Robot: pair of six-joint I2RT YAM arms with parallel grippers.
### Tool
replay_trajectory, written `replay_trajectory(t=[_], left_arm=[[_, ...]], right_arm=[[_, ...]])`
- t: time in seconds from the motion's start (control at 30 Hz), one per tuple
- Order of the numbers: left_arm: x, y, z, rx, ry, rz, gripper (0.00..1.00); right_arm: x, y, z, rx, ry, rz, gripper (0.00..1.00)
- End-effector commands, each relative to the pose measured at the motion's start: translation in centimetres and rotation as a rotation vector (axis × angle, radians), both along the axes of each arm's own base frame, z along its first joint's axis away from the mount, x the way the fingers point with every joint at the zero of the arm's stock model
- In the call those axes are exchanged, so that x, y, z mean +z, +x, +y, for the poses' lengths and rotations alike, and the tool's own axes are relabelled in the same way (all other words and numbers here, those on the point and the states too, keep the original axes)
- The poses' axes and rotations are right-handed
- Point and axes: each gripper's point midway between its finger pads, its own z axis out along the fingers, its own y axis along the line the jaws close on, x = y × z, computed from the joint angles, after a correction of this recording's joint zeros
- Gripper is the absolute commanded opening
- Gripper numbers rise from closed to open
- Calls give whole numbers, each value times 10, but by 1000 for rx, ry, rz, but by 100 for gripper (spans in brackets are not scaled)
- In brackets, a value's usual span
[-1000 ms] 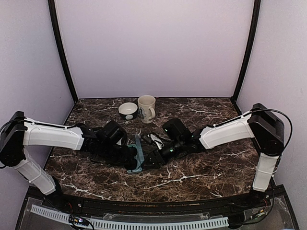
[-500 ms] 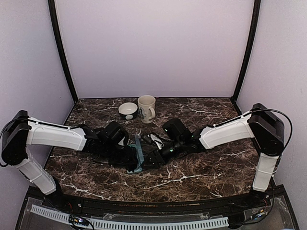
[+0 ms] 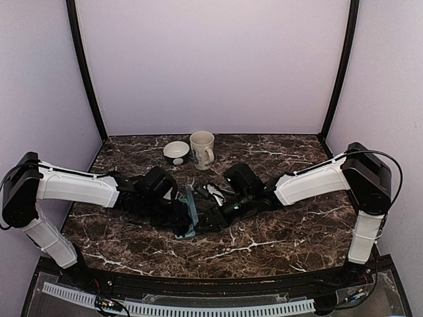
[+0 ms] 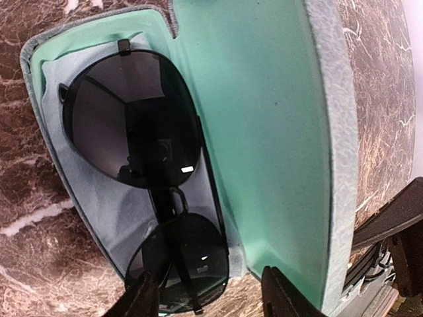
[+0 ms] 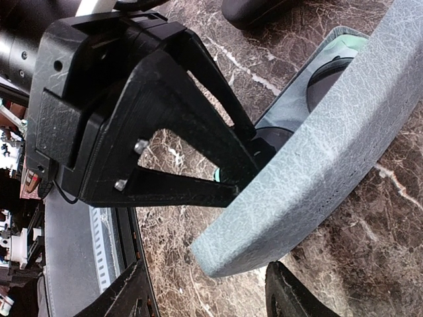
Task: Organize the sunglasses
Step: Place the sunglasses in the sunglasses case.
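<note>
A grey-blue hard case (image 3: 190,212) lies open at the table's middle, its lid (image 4: 264,119) lined in teal. The black wire-framed sunglasses (image 4: 132,125) lie folded inside it on a pale cloth. My left gripper (image 4: 211,300) hangs open over the case's near end, one finger outside the tray and the other over the lid's lining. My right gripper (image 5: 211,294) is open too, and the rounded end of the lid's outer shell (image 5: 330,132) sits between its fingers without visibly touching them. In the top view the left gripper (image 3: 178,214) and right gripper (image 3: 202,222) flank the case.
A cream mug (image 3: 202,149) and a small dark bowl (image 3: 176,152) stand at the back of the marble table (image 3: 277,238). Small dark and white things lie just behind the case, too small to make out. The left gripper's black fingers (image 5: 198,191) cross the right wrist view.
The left arm has edged slightly towards the case. The case, the sunglasses and the right arm look the same.
</note>
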Motion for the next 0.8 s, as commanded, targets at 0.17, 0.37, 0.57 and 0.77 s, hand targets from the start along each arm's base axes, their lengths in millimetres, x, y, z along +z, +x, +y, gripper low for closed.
replay_trajectory(t=[0.17, 0.37, 0.57, 0.77], left_arm=[[19, -7, 10, 16, 18, -49, 54], [5, -23, 13, 14, 32, -11, 55], [-1, -34, 11, 9, 38, 8, 55], [-5, -38, 6, -3, 35, 21, 55]], right_arm=[[6, 2, 10, 9, 32, -16, 61], [5, 2, 9, 6, 31, -12, 61], [4, 2, 9, 7, 30, -11, 61], [3, 2, 10, 8, 31, -8, 61]])
